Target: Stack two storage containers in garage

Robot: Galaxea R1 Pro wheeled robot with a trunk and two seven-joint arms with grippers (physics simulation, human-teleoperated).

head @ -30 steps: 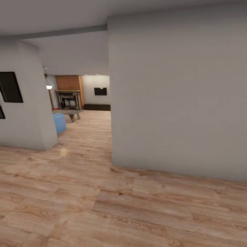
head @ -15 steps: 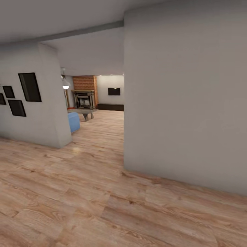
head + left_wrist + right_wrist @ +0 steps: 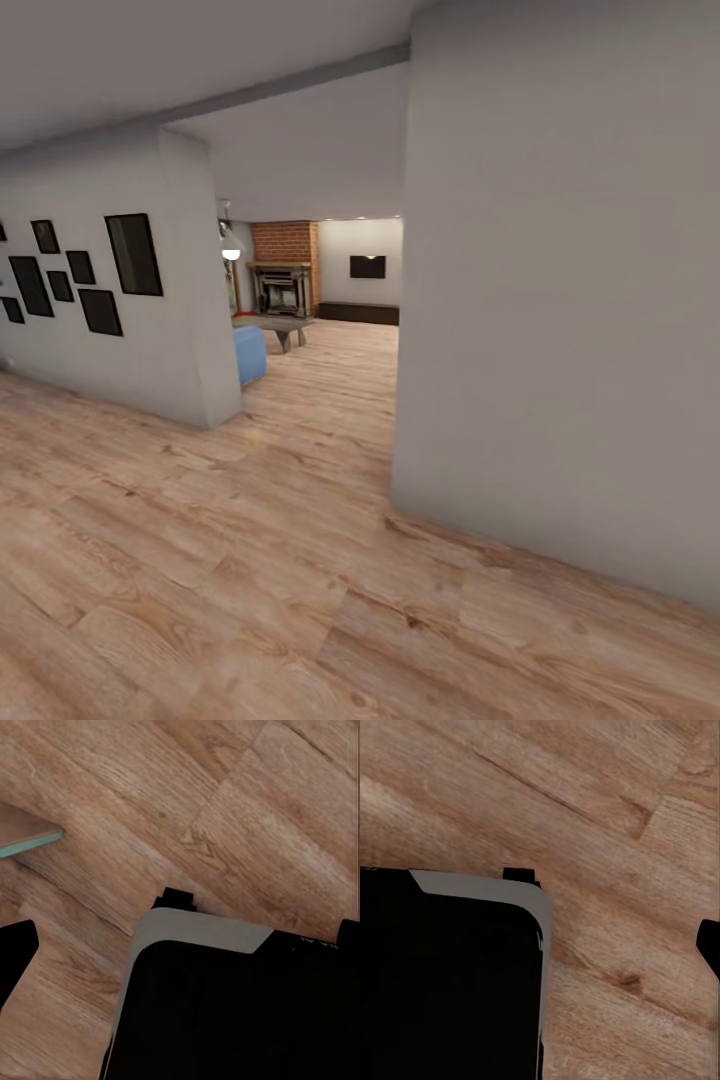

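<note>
The living room, with its brick fireplace, is being faced for container retrieval; pincer states cannot be told.

Pale wood plank floor

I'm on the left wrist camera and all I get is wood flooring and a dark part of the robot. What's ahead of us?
Observer: In the head view, a passage of plank floor runs between two grey walls towards a room with a red-brick fireplace and a black TV.
Operator: What's on either side of that passage?
Observer: A blue seat stands at its left, just behind the corner of the left wall, which carries black picture frames. A broad bare grey wall takes up the right.
</note>
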